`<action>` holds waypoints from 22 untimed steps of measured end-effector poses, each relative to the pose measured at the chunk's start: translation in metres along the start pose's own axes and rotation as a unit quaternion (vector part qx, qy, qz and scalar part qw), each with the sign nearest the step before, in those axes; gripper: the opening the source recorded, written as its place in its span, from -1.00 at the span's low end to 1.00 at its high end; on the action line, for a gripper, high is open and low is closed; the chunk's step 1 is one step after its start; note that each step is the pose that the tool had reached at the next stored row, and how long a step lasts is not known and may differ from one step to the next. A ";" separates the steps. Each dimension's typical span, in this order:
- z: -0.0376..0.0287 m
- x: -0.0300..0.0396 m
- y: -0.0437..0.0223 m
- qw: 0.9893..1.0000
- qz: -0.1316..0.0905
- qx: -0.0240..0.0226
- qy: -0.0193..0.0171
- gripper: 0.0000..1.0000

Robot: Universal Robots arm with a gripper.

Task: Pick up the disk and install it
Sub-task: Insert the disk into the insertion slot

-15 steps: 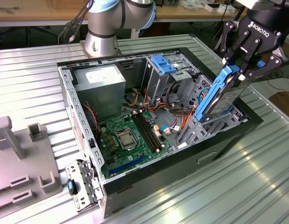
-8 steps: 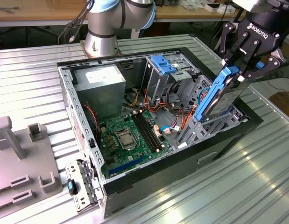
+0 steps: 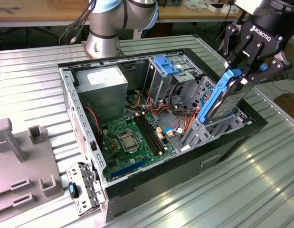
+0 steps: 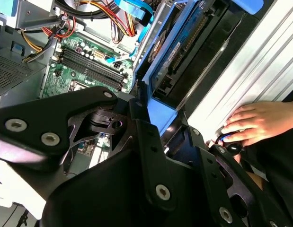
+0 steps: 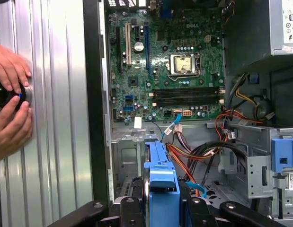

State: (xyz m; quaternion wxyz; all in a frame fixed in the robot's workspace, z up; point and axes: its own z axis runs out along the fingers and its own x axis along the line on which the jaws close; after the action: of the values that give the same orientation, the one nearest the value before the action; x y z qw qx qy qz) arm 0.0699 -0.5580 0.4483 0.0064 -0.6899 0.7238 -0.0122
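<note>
My gripper (image 3: 240,76) is shut on the upper end of the disk (image 3: 222,102), a dark drive in a bright blue carrier frame. In the exterior view the disk hangs tilted, and its lower end reaches into the metal drive bay (image 3: 194,133) at the case's right corner. In the second wrist view the black fingers (image 4: 139,111) clamp the blue frame of the disk (image 4: 184,52) on both sides, with the gripper (image 4: 160,120) centred on it. In the first wrist view the disk's blue end (image 5: 160,182) sits edge-on in the gripper (image 5: 161,208).
The open computer case (image 3: 85,156) lies on a ribbed metal table (image 3: 33,80). Inside are the motherboard (image 3: 132,140), the power supply (image 3: 101,88), a fixed blue bracket (image 3: 165,65) and coloured cables (image 3: 177,111). A person's hands (image 5: 11,101) hold a round knob on the table. A grey fixture (image 3: 23,161) stands at the exterior view's left.
</note>
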 end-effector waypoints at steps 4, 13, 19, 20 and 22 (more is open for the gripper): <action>0.0017 0.0000 0.0001 1.000 0.000 0.000 0.000 -0.26; 0.0044 0.0000 0.0002 1.000 0.000 0.000 0.000 -0.26; 0.0025 0.0001 0.0000 1.000 0.000 0.000 -0.001 -0.26; 0.0012 0.0000 -0.0001 1.000 0.000 0.000 -0.001 -0.26; -0.0004 0.0000 -0.0001 1.000 0.000 0.000 -0.001 -0.26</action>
State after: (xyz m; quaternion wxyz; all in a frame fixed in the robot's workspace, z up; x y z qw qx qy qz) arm 0.0700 -0.5580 0.4487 0.0068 -0.6900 0.7237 -0.0117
